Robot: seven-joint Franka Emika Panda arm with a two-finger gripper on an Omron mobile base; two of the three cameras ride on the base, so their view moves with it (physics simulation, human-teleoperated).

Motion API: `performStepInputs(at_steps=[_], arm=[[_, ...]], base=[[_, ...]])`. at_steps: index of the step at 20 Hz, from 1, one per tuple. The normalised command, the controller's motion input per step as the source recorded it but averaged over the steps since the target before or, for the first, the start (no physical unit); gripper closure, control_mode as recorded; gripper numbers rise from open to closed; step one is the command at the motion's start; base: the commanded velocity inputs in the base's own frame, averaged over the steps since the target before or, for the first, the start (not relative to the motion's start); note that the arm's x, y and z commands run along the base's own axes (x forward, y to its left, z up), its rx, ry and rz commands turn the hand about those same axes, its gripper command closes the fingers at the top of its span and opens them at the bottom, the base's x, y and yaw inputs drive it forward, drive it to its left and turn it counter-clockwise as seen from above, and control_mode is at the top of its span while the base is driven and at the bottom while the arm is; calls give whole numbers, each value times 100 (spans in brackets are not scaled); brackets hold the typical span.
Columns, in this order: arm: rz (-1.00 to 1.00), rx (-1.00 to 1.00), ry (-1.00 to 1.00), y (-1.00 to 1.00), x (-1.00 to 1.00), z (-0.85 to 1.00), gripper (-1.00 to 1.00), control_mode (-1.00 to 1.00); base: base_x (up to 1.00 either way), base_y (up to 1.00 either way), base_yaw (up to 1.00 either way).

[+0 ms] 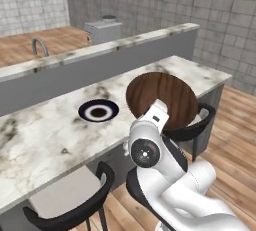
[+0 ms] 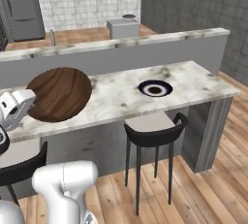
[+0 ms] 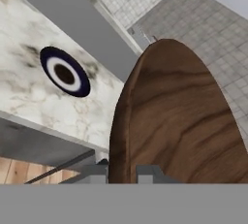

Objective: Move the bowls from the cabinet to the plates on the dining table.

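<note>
My gripper (image 3: 122,172) is shut on the rim of the wide, dark brown wood-look bowl (image 3: 179,121). The bowl is tilted on edge. It hangs over the marble dining table (image 1: 45,135), near the front edge, its wooden face (image 1: 162,97) turned toward the base cameras. Two plates (image 1: 98,110) with a navy rim, white ring and dark centre lie flat on the table with nothing on them. From the right base view the bowl (image 2: 60,92) is well to the left of one plate (image 2: 155,89). The hand view shows one plate (image 3: 65,72) to the bowl's left. The cabinet is out of view.
Black stools (image 1: 75,200) (image 2: 152,131) stand along the table's front; another stool (image 1: 200,120) is below the bowl. A raised ledge (image 2: 121,43) runs along the table's back. Beyond it are a wooden counter with a faucet (image 1: 40,45) and a grey appliance (image 2: 122,26).
</note>
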Motion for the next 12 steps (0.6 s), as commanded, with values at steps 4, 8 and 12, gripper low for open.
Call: performStepInputs(at_steps=[4,8,12], arm=[[0,0,0,0,0,0,100,100],[0,0,0,0,0,0,100,100],[0,0,0,0,0,0,100,100]], base=[[38,11,-6],[21,17,-4],[8,17,-4]])
